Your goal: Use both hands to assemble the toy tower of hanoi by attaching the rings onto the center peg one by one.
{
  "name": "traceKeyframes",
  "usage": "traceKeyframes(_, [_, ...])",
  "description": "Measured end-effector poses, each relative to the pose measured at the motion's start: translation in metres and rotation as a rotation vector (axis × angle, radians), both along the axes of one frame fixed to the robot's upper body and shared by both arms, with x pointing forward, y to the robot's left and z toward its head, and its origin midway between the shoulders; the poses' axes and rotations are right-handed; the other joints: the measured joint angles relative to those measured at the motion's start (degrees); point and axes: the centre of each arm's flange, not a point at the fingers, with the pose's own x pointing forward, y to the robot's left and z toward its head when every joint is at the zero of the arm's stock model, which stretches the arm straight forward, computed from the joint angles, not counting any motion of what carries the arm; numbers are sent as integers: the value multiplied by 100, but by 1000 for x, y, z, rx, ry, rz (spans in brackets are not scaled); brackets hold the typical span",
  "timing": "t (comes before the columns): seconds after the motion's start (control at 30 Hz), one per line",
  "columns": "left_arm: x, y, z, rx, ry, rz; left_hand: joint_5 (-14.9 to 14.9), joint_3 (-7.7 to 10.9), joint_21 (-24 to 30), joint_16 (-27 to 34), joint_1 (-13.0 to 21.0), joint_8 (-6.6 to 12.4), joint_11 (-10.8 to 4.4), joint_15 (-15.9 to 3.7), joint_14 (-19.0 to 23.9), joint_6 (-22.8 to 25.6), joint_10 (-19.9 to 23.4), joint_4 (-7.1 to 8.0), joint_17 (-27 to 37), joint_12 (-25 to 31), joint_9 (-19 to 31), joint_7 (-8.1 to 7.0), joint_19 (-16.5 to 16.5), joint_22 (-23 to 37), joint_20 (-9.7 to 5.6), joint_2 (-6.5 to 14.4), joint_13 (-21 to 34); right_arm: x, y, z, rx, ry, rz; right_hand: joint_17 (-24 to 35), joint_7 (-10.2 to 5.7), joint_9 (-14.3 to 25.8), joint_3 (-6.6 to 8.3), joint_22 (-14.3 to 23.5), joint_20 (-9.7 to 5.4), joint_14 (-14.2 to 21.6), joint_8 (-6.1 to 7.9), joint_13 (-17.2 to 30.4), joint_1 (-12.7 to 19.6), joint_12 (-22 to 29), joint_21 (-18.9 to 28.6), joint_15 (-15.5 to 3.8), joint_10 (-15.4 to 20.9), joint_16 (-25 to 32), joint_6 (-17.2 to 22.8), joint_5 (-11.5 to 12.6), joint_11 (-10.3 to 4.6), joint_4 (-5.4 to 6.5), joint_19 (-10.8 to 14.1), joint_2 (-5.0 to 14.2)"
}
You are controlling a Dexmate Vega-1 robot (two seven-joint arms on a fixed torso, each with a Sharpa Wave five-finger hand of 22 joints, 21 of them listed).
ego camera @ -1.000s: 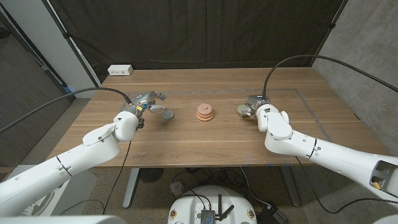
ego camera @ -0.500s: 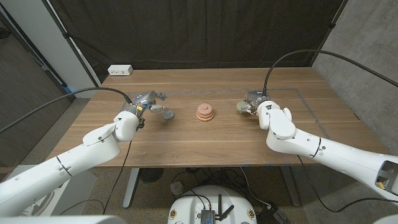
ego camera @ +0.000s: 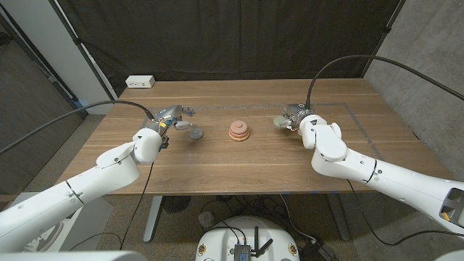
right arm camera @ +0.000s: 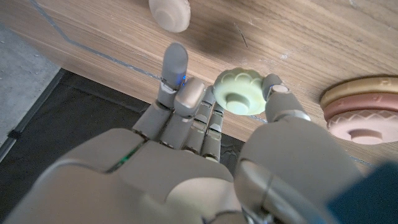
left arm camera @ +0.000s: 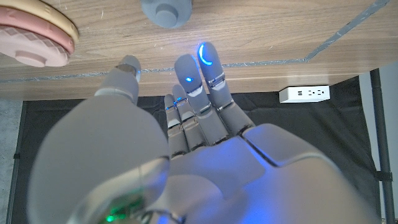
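My right hand [right arm camera: 205,155] pinches the pale green ring [right arm camera: 239,93] clear of the table, ready for the stack [ego camera: 240,130]; my left hand [left arm camera: 180,137] waits empty, fingers apart.

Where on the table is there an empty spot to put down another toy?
The wide strip of bare wood along the table's near edge, in front of the tower, is free. So is the far right part inside the taped line. It is crowded beside the tower: the left hand by the grey piece, and the right hand holding the pale green ring.
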Motion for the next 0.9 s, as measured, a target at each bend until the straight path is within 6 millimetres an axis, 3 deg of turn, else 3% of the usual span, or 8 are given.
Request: traceKeyframes(0.9, [-6,0,-12,-45,-20,10,0,15,0,0,0,0,0,0,0,0,0,16,-10,0,0,0,0,14,0,0,-1,-9,24,14,-80,-55,146,29,-1,4,47,30,0,31,-25,25,0,-50,0,-31,-1,26,-1,67,-1,-47,0,0])
